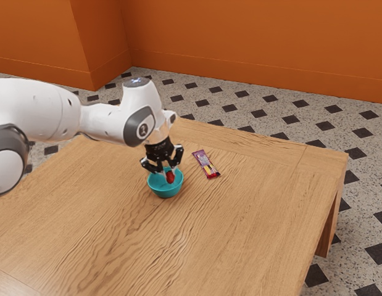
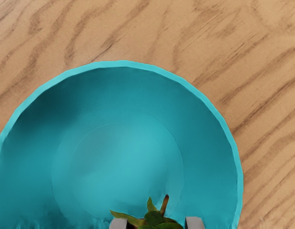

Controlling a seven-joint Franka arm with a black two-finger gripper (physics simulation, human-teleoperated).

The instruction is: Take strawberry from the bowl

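Red strawberry [image 1: 170, 177] is clamped between both fingertips of the gripper [image 1: 170, 174]; it should rise straight and slowly, with steady grip, avoiding the bowl's [image 1: 166, 192] rim [image 2: 123, 63].

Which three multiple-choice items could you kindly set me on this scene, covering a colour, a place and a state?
1. What colour is the bowl?
A. Yellow
B. Teal
C. White

2. Where does the packet lie?
A. Inside the bowl
B. On the floor
C. On the table, outside the bowl

3. What state is the top of the strawberry in?
A. Leafy
B. Stripped of leaves
C. Wrapped in foil

1 B: both views show its blue-green wall.
2 C: the exterior view shows it flat on the wood, apart from the bowl.
3 A: the wrist view shows green leaves on it.
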